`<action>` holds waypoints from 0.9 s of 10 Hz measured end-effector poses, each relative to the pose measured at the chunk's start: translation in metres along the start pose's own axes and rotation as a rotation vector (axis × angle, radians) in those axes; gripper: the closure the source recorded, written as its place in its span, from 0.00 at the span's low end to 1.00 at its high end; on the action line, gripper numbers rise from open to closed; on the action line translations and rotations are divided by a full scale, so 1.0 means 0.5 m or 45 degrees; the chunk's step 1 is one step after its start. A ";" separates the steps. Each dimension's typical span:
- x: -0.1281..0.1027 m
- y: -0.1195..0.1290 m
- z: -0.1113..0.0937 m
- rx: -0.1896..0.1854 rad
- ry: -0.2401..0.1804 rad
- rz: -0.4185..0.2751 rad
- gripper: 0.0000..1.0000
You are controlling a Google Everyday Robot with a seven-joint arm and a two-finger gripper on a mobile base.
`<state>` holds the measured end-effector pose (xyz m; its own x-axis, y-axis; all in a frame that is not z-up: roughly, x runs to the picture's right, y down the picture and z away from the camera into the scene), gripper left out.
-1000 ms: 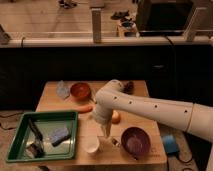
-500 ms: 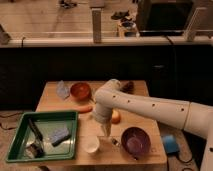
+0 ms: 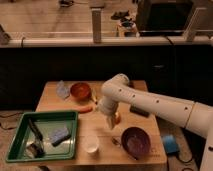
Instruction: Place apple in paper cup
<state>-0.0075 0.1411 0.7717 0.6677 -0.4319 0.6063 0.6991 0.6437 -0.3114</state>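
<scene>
The apple (image 3: 117, 118) is a small yellow-orange fruit on the wooden table (image 3: 100, 154), between the carrot and the purple bowl. My gripper (image 3: 110, 123) hangs down from the white arm (image 3: 145, 102) right at the apple's left side, and it hides part of the apple. The white paper cup (image 3: 91, 145) stands upright near the table's front edge, down and to the left of the gripper, next to the green tray.
A purple bowl (image 3: 136, 140) sits front right. An orange bowl (image 3: 80, 91) and a clear crumpled item (image 3: 62, 89) are at the back left. A carrot (image 3: 86, 108) lies left of the arm. The green tray (image 3: 20, 131) holds a blue sponge (image 3: 60, 134). A dark block (image 3: 140, 111) lies to the right.
The gripper has shifted slightly right, closer to the apple. The apple, cup and bowls have not moved.
</scene>
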 end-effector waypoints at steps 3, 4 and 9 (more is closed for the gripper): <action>0.108 -0.004 0.003 0.021 0.071 0.030 0.20; 0.127 0.003 0.015 0.014 0.085 0.032 0.20; 0.169 0.071 0.038 -0.015 0.136 0.088 0.20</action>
<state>0.0687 0.1395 0.8259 0.7373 -0.4521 0.5020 0.6532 0.6668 -0.3588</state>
